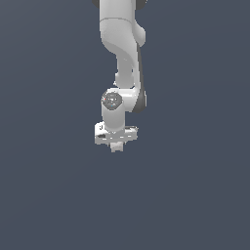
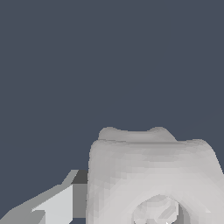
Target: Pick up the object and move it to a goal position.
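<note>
In the exterior view the white arm hangs down in the middle of the picture, and its gripper (image 1: 116,144) points downward. A tiny off-white piece, the object (image 1: 116,147), shows right at the fingertips under the hand. In the wrist view the object (image 2: 148,170) is very close and large. It is off-white, blocky and lumpy-edged, with a large round hollow in it, cut off by the picture's bottom edge. One grey-white finger (image 2: 57,205) presses against the object's side. The other finger is hidden behind the object. The gripper looks shut on the object.
A plain dark grey-blue ground (image 1: 49,195) fills both views. No goal marker and no other object show in either view.
</note>
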